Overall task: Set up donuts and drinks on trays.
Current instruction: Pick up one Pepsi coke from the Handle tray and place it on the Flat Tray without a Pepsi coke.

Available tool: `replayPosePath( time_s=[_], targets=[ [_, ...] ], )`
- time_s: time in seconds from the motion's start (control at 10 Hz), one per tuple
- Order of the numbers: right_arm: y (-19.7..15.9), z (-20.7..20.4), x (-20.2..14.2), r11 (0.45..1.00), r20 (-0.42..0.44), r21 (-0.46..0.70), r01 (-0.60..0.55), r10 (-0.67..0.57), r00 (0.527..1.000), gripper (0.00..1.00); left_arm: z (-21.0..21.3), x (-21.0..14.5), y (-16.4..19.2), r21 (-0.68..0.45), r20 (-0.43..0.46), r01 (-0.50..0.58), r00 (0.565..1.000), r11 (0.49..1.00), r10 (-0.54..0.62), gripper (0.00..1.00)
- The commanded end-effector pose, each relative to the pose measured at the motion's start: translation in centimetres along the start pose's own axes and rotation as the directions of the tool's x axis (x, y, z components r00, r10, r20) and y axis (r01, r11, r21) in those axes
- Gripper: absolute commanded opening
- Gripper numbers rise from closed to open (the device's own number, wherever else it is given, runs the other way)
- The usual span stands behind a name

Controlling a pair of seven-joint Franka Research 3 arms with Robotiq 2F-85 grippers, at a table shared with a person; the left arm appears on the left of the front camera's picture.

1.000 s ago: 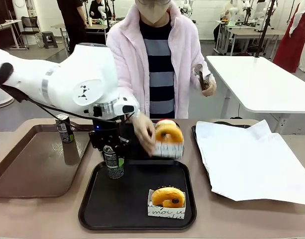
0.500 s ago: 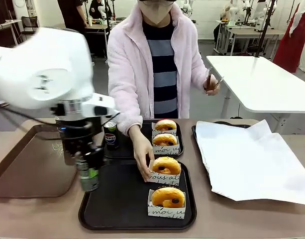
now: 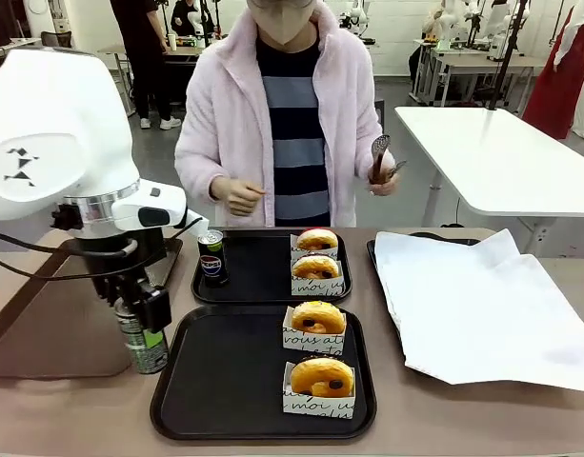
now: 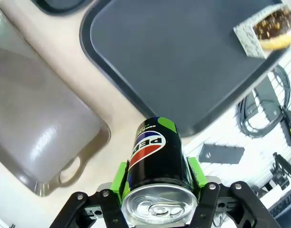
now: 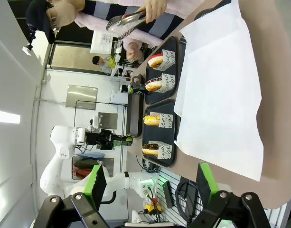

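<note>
The left claw (image 3: 145, 328) grips a slim dark can (image 3: 145, 345) by its top, holding it upright just left of the near black tray (image 3: 225, 400); the wrist view reads "PEPSI" on this can (image 4: 157, 159). A second Pepsi can (image 3: 211, 258) stands on the far tray (image 3: 263, 286) beside two sleeved donuts (image 3: 316, 253). Two more donuts (image 3: 319, 354) sit on the near tray; their script is partly cut off. The right claw (image 5: 147, 183) hangs open over the bench (image 5: 278, 95).
</note>
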State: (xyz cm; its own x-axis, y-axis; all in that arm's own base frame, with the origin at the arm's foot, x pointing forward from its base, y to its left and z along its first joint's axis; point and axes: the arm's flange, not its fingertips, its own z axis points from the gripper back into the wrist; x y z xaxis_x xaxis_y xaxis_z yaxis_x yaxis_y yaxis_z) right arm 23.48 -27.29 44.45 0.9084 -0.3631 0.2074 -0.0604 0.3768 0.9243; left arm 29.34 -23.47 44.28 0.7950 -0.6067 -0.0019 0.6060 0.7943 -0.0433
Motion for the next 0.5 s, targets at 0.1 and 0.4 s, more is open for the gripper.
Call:
replayPosePath(
  time_s=[0.1,0.4],
  targets=[
    [-0.1,0.1,0.0,1.0,0.006,0.019,-0.018,0.018,1.0,1.0,-3.0,5.5,-0.2,0.024,0.037,-0.049,0.998,0.998,0.048,0.59],
    [-0.1,0.1,0.0,1.0,0.006,0.019,-0.018,0.018,1.0,1.0,-6.0,8.4,-0.4,0.029,0.062,-0.076,0.995,0.997,0.074,0.59]
  ],
)
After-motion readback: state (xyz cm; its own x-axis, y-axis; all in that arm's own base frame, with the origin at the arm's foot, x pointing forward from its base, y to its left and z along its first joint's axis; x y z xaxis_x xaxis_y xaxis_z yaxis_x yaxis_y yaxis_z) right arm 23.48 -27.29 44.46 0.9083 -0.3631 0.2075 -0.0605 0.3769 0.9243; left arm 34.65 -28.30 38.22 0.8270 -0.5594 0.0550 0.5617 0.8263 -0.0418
